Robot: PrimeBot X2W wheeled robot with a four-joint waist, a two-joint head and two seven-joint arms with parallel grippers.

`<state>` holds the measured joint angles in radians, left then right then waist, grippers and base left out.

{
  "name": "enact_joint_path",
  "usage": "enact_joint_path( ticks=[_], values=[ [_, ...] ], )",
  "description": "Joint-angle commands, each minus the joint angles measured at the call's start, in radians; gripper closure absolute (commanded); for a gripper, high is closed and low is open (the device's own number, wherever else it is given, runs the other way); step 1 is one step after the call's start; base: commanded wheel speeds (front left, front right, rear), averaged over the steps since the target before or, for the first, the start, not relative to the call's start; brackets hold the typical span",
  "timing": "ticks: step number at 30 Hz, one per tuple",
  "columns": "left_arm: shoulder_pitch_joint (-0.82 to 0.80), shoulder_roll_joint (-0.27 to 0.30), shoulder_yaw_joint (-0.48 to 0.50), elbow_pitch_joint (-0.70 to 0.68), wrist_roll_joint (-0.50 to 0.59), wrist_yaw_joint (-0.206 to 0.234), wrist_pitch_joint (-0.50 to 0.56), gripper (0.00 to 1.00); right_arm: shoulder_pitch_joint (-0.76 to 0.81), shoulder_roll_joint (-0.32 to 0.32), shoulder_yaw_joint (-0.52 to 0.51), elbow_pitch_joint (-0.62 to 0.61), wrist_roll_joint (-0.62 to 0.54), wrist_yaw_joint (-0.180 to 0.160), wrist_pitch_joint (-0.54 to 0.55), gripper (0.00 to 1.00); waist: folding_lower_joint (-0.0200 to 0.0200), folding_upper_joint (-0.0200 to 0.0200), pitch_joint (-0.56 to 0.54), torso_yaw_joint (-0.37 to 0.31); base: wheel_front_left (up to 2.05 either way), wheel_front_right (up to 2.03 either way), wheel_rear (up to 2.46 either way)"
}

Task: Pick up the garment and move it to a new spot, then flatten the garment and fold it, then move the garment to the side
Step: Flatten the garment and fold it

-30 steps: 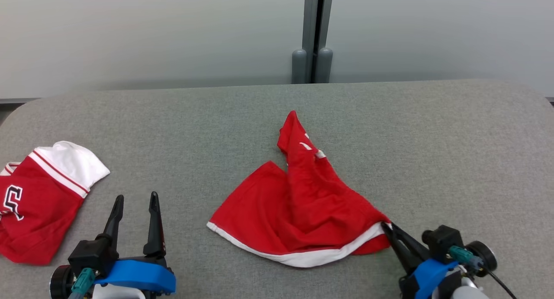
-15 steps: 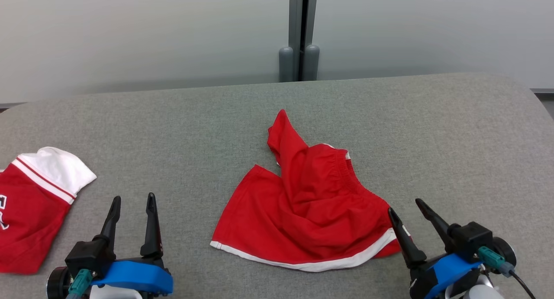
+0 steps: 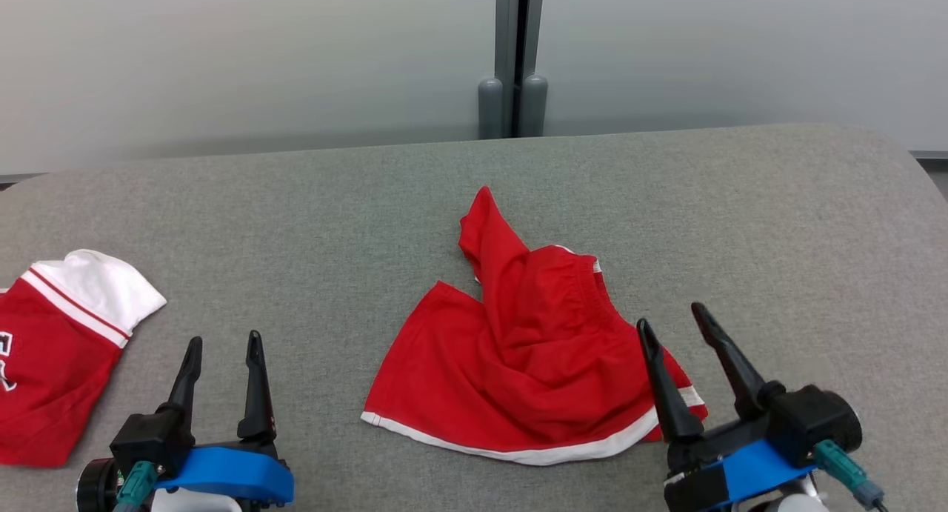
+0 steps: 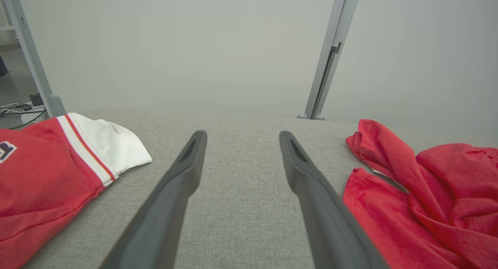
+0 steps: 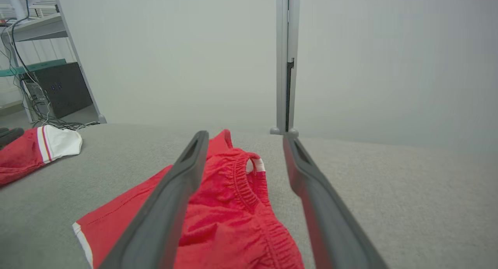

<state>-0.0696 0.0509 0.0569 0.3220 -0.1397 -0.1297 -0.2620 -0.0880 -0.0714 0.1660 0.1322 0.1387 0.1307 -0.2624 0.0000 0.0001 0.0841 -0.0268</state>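
The garment (image 3: 527, 350) is a pair of red shorts with a white hem, lying crumpled in the middle of the grey table (image 3: 778, 223). Its elastic waistband (image 5: 243, 179) faces the right side. My right gripper (image 3: 672, 316) is open above the garment's right corner, holding nothing; in the right wrist view the cloth (image 5: 218, 222) lies under and between its fingers. My left gripper (image 3: 222, 343) is open at the lower left, apart from the garment (image 4: 424, 199), with bare table between its fingers.
A second red and white garment (image 3: 55, 334) (image 4: 58, 164) lies at the table's left edge, also seen beside the left fingers. A grey post (image 3: 513, 60) stands behind the table. Bare table stretches to the right of the shorts.
My right gripper let go of the garment's right corner, opened, and lifted up and back over it. The shorts settled flatter. The camera shifted slightly between the earliest frame and now.
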Motion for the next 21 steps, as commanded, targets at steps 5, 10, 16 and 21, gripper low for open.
enact_joint_path(
  ticks=[5,10,16,21],
  values=[
    [0.008,0.006,0.004,0.001,0.022,-0.001,-0.004,0.0,0.062,0.017,-0.019,0.033,-0.023,0.0,-0.003,0.0,0.0,-0.0001,-0.008,0.008,0.0,0.0,0.0],
    [0.021,0.006,0.009,0.0,0.025,-0.001,-0.004,0.0,0.075,0.021,-0.031,0.058,-0.036,0.0,-0.003,0.0,0.0,-0.0001,-0.014,0.006,0.0,0.0,0.0],
    [0.023,0.009,0.003,0.006,0.032,-0.001,-0.004,0.0,0.066,0.021,-0.033,0.078,-0.026,0.0,-0.004,0.0,0.0,-0.0001,-0.023,0.004,0.0,0.0,0.0],
    [0.027,0.01,0.0,0.008,0.035,-0.001,-0.004,0.0,0.067,0.021,-0.032,0.092,-0.03,0.0,-0.004,0.0,0.0,-0.0001,-0.028,0.003,0.0,0.0,0.0]
  ],
)
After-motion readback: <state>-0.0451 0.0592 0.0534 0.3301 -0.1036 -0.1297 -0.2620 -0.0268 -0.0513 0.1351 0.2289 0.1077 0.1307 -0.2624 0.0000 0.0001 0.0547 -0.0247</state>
